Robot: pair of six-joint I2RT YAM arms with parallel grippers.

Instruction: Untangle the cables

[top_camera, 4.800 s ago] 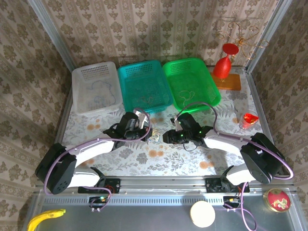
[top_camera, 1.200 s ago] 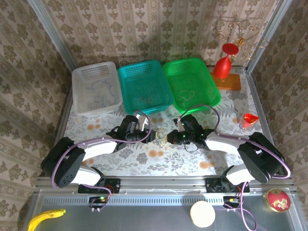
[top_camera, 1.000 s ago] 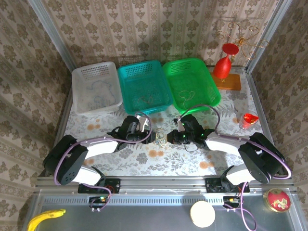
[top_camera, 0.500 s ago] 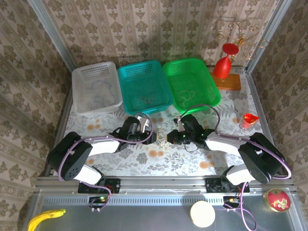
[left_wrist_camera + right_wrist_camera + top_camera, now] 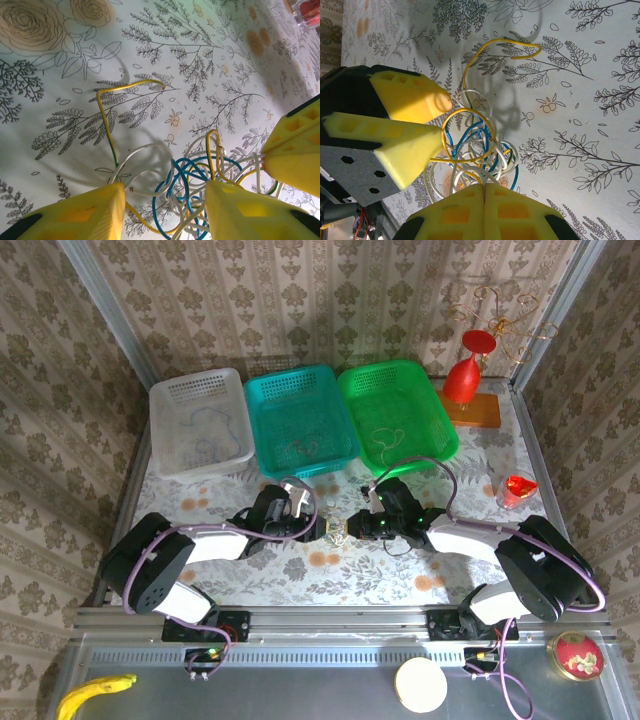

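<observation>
The cables point(image 5: 336, 532) lie in a small knot of blue, yellow and white wires on the flowered table cloth between my two grippers. In the left wrist view the cables point(image 5: 187, 192) loop between the yellow fingers of my left gripper point(image 5: 165, 192), which stands open around them. My left gripper point(image 5: 320, 527) sits just left of the knot. My right gripper point(image 5: 484, 192) is shut, with a white wire of the cables point(image 5: 475, 145) running into the seam between its fingers. From the right, my right gripper point(image 5: 354, 527) touches the knot. One yellow wire end point(image 5: 512, 50) sticks out free.
Along the back stand a white basket point(image 5: 165, 405), a teal basket point(image 5: 262, 400) and a green basket point(image 5: 435, 415), each holding thin wires. A red vase point(image 5: 462, 375) and a small red cup point(image 5: 518, 490) stand at the right.
My left gripper has come down at the knot and its fingers have spread wider around the wires. The right gripper has closed in place.
</observation>
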